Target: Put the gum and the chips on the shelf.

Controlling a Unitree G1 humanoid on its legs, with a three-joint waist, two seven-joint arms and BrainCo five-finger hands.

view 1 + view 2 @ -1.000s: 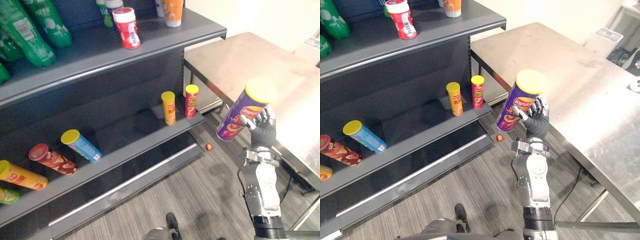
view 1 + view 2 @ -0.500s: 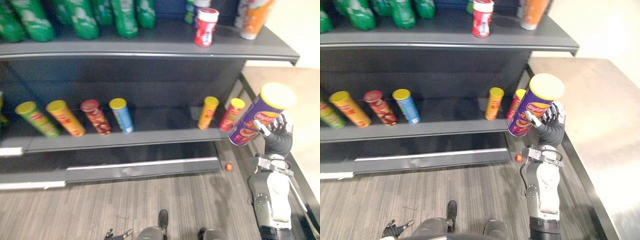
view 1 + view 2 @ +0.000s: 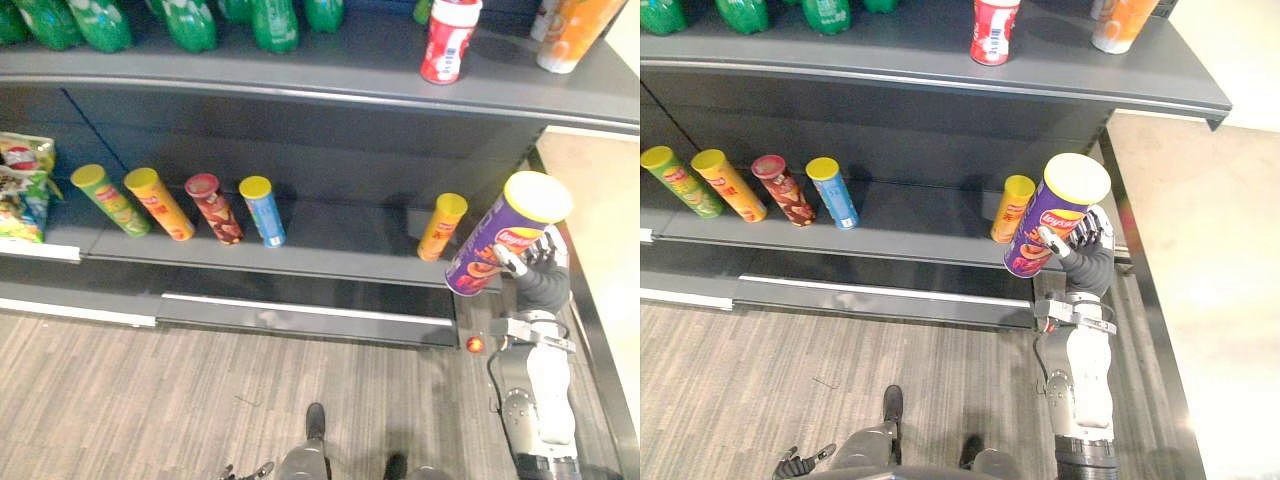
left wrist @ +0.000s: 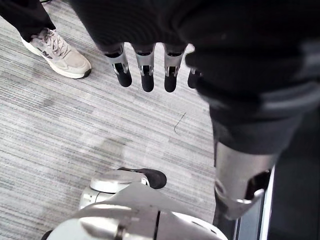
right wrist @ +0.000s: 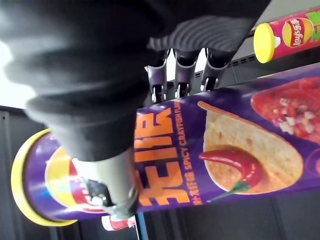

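My right hand (image 3: 537,272) is shut on a purple chips can (image 3: 503,247) with a yellow lid, held tilted in the air just off the right end of the lower shelf (image 3: 330,262). In the right wrist view its fingers (image 5: 181,75) wrap the purple chips can (image 5: 225,145). A red and white gum canister (image 3: 449,40) stands upright on the upper shelf (image 3: 300,85). My left hand (image 4: 145,70) hangs over the floor with straight fingers, holding nothing.
Several chips cans lean on the lower shelf: green (image 3: 109,199), yellow (image 3: 160,203), red (image 3: 212,208), blue (image 3: 263,210), orange (image 3: 441,226), and a pink one (image 5: 290,34). Green bottles (image 3: 190,18) and an orange tub (image 3: 570,30) stand above. Snack bags (image 3: 20,185) lie at the left. A person's shoe (image 4: 57,52) is nearby.
The camera has swung left, so the shelf now sits square across the view and the table has slid to the right edge. My right hand still holds the purple can near the shelf's right end.
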